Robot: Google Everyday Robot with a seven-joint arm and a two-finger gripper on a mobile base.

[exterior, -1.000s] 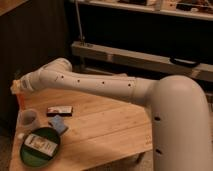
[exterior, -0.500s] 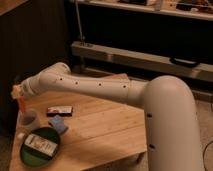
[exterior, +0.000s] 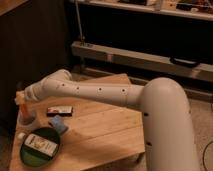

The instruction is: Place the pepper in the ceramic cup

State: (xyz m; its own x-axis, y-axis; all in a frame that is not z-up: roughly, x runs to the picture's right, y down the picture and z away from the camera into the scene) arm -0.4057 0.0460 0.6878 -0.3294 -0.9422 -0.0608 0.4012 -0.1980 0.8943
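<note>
Camera view: near the worktop's left edge, the pincer grasps the pepper upright, its lower end above the ceramic cup. Bare wood lies open toward the right edge.

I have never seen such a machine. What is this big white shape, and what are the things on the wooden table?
The big white shape is a robot arm; the one camera looks down along it from behind. At its far end, by the table's left edge, is the gripper, holding the slim orange-red pepper upright over the small pale ceramic cup. On the wooden table also lie a round green plate with a pale packet on it, a small blue object and a dark flat packet.
</note>
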